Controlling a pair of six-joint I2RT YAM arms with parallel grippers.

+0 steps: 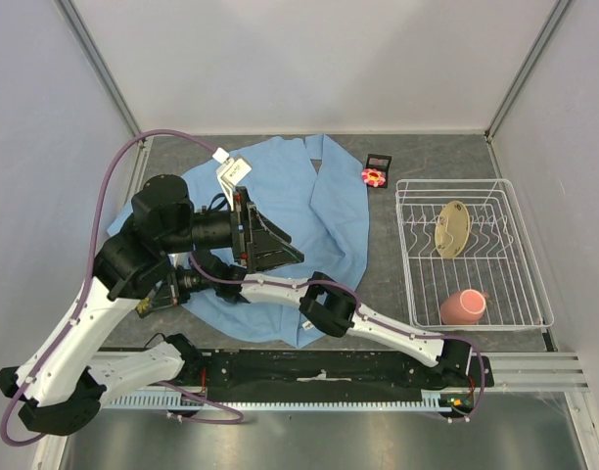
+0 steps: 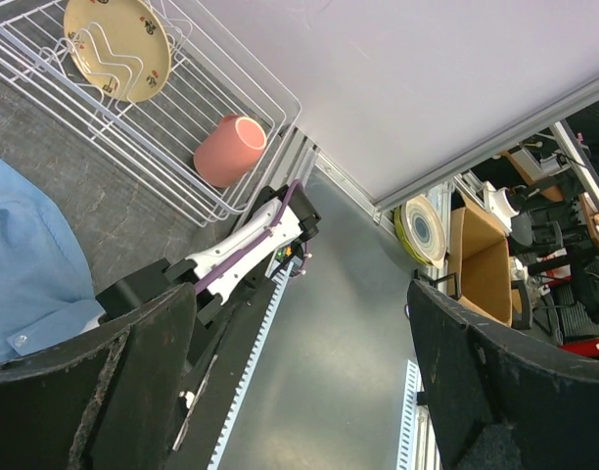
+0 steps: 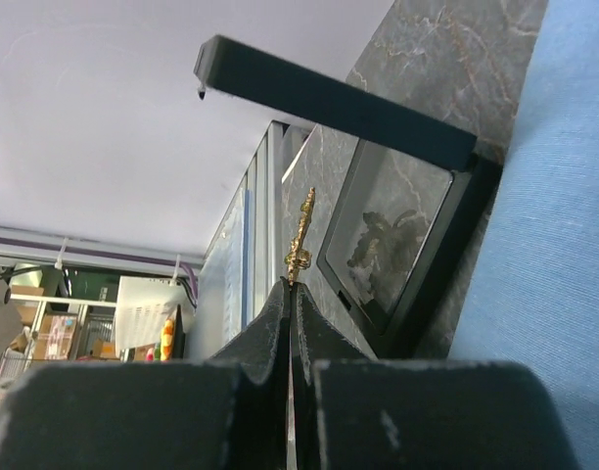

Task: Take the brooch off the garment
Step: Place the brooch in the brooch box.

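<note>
The garment [image 1: 314, 211] is a light blue shirt spread on the grey table, with a strip of it at the left edge of the left wrist view [image 2: 25, 274]. The brooch [image 1: 374, 176], a pink flower, lies at the shirt's right edge beside a small black case [image 1: 380, 159]. My left gripper [image 1: 285, 250] hovers over the shirt's middle, open and empty [image 2: 299, 294]. My right gripper [image 3: 292, 286] is shut on a thin gold emblem [image 3: 299, 240], next to an open black case [image 3: 397, 225]. In the top view its fingertips are visible beside the left arm.
A white wire dish rack [image 1: 456, 181] stands at the right and holds a cream plate [image 1: 453, 228] and a pink cup [image 1: 463, 306]; the left wrist view also shows the cup [image 2: 229, 149]. A white tag is fixed to my left gripper. Walls close in three sides.
</note>
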